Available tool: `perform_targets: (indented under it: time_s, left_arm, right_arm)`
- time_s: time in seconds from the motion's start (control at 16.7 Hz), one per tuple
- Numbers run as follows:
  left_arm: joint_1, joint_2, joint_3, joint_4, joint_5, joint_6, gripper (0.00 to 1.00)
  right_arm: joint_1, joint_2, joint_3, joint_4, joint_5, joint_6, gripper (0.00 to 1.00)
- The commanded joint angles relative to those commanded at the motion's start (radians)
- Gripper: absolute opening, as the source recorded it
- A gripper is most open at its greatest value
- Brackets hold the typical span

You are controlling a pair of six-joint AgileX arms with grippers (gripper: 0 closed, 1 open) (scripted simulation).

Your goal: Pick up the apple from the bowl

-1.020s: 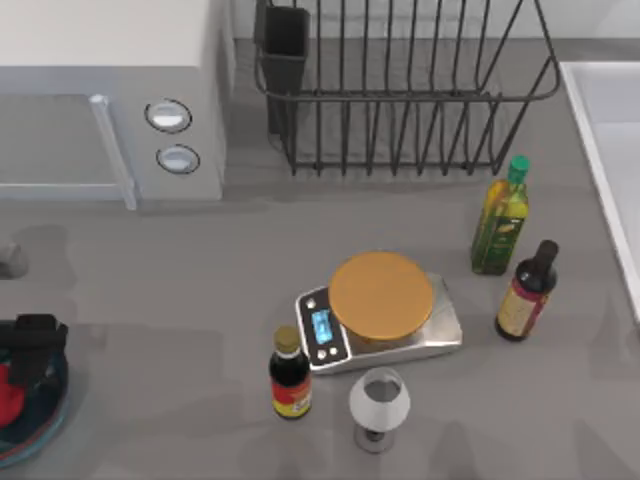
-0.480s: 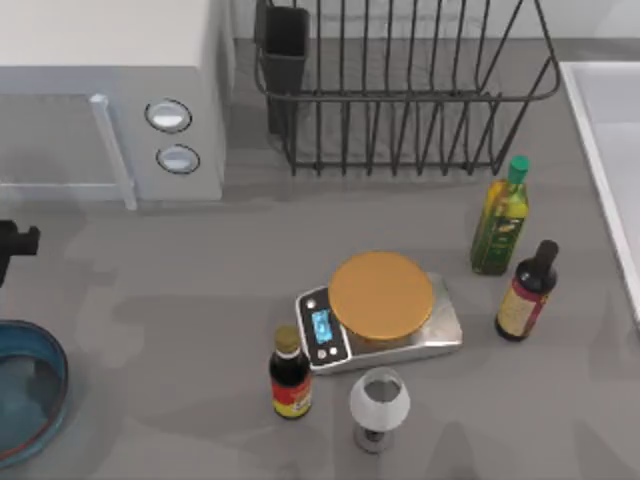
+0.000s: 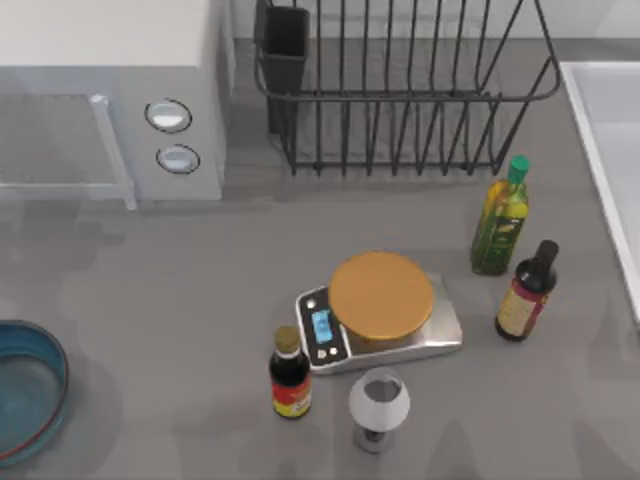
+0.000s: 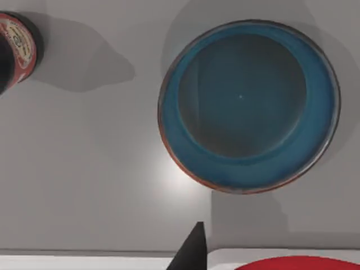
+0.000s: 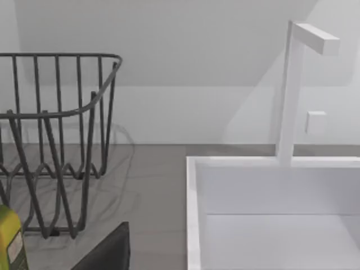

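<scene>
The blue bowl (image 3: 25,385) with its dark reddish rim sits at the table's front left edge, and nothing lies in it. From high above, the left wrist view looks straight down into the same bowl (image 4: 247,104). Close to that camera, a red curve of the apple (image 4: 292,263) shows at the picture's edge. One dark fingertip (image 4: 194,247) of my left gripper stands right beside it. The right arm is parked at the front right of the table, and its gripper's dark finger (image 5: 107,253) shows in the right wrist view.
A microwave (image 3: 100,90) stands at the back left and a wire dish rack (image 3: 400,90) at the back centre. A scale with an orange plate (image 3: 380,295), a dark red-labelled bottle (image 3: 289,375) and a wine glass (image 3: 379,405) are mid-table. Two bottles (image 3: 500,215) and a sink (image 3: 610,150) are at the right.
One second ago my left gripper was down in the bowl on the apple. It has risen out of the top view with the apple, leaving the bowl empty.
</scene>
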Motion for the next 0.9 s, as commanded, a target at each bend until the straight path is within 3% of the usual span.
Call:
perform_targets:
  time_s: [0.54, 0.72, 0.9]
  left_arm:
    - [-0.012, 0.002, 0.071, -0.055, 0.000, -0.015, 0.00]
    - [-0.111, 0.103, 0.130, -0.017, 0.002, -0.113, 0.00]
    - [-0.292, 0.282, 0.207, 0.051, 0.006, -0.285, 0.00]
  right_arm:
    - [0.000, 0.000, 0.000, 0.000, 0.000, 0.000, 1.00]
    - [0.000, 0.000, 0.000, 0.000, 0.000, 0.000, 1.00]
    - [0.000, 0.000, 0.000, 0.000, 0.000, 0.000, 1.00]
